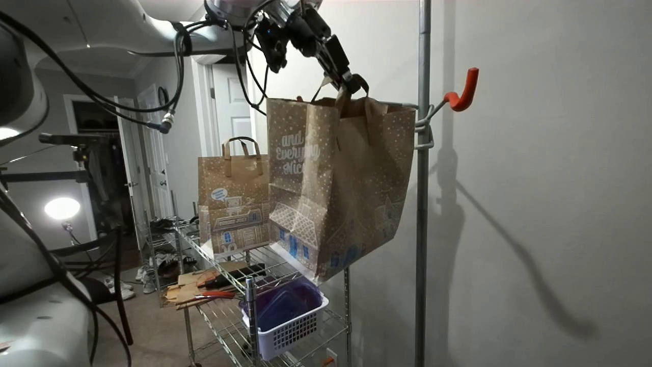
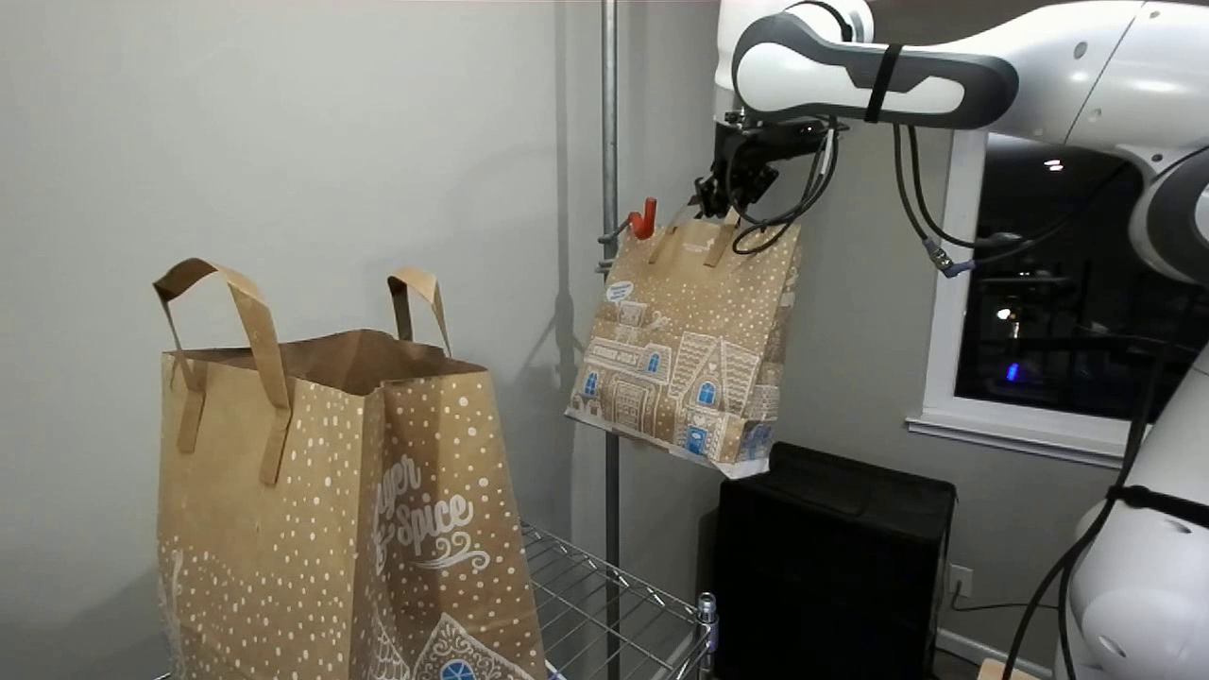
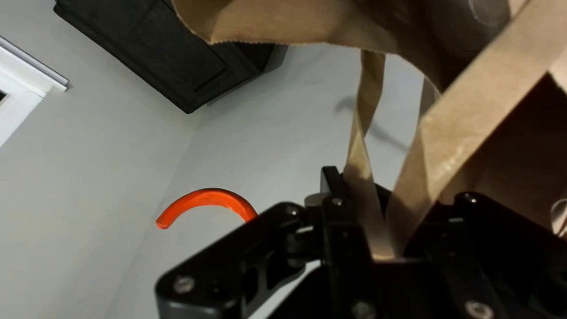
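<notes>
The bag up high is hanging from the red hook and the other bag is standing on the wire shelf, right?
Not quite: the bag up high isn't hanging from the red hook. The wrist view shows the bag's paper handle gripped in the jaws instead. The other bag is standing on the wire shelf.

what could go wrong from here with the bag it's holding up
The pincer is shut on thin paper straps; they might slip or tear, letting the held bag fall.

The red hook juts from the metal pole beside the held bag in both exterior views, so a strap or the rim could snag there if the load swings that way.
</notes>
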You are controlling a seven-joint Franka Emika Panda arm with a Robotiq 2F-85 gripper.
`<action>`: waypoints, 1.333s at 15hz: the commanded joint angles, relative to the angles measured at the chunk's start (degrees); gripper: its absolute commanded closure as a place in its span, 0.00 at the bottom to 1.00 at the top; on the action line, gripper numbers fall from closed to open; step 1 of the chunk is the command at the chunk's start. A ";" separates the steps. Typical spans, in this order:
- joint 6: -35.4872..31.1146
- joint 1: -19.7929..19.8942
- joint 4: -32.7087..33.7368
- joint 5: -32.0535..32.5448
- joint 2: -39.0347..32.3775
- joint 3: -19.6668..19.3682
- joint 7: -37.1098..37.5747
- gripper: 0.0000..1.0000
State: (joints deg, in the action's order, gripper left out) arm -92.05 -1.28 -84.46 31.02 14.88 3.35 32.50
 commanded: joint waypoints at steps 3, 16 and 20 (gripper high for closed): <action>-1.46 1.51 -6.73 0.15 5.78 2.94 3.10 0.94; 10.65 -0.28 -23.40 -12.99 23.15 9.35 9.86 0.94; 10.13 -1.39 -23.53 -15.89 24.82 12.73 8.89 0.94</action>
State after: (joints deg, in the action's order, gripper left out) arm -81.41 -1.80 -107.01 17.49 37.56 14.61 42.05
